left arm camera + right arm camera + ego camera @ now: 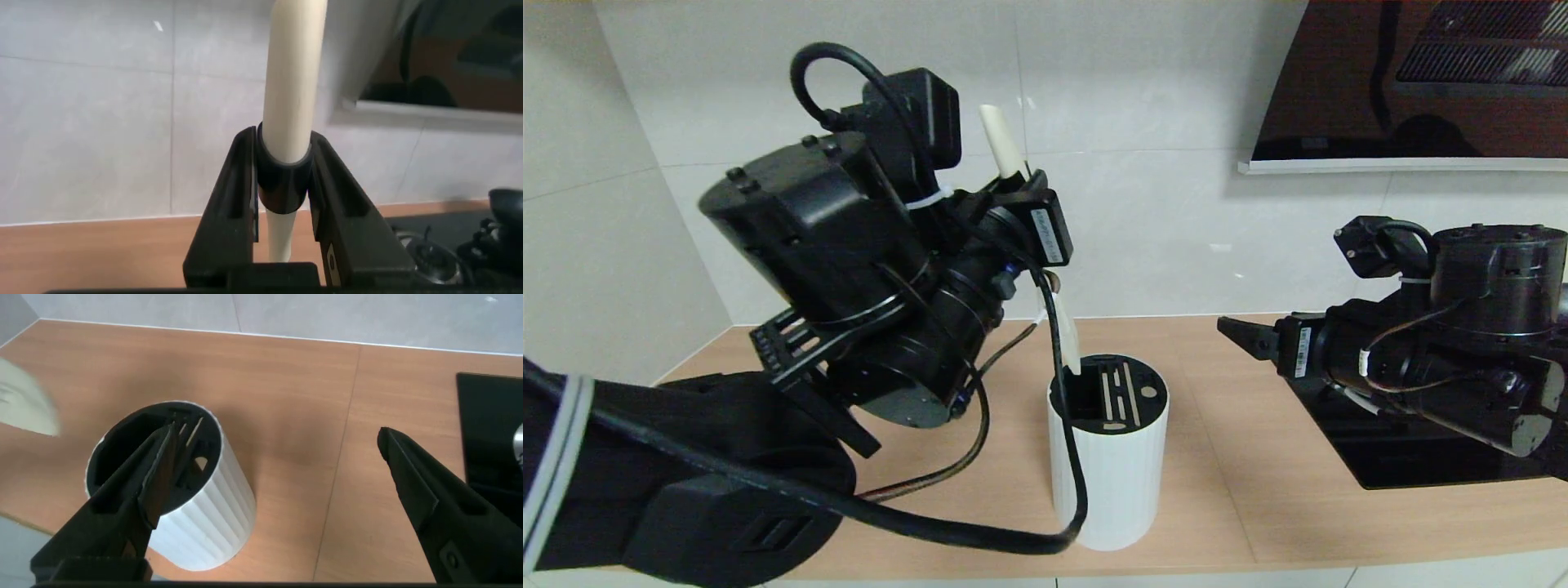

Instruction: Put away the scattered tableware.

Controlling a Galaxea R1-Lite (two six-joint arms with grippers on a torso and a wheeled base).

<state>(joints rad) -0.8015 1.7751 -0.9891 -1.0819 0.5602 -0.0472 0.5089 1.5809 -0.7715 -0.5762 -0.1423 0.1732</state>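
- On the left, high above the wooden tabletop (1217, 506) and in front of the pale tiled wall (1160, 98), hangs the left gripper (1023, 189). Its jaws are closed tight on a cream utensil (1001, 135), pinching it at a dark collar partway along the shaft.
- The utensil stands nearly upright with a slight lean. Its upper end pokes out above the jaws and its lower end is still in the air outside the mouth of the white holder (1107, 482).
- The holder, a ribbed cylinder, stands upright on the tabletop near the front edge. Its top has one large open compartment on the left and narrow slots beside it; the utensil's tip is not yet at the large one.
- A black cable (980, 535) from the left arm loops down across the holder's front.
- Right of the holder and apart from it, the right gripper (1250, 336) sits low over the tabletop, pointing towards the holder. Its jaws are spread wide with nothing between them.
- At the far right, a black cooktop (1388, 465) lies in the tabletop beneath the right arm, and a dark hood (1405, 82) hangs on the wall above.
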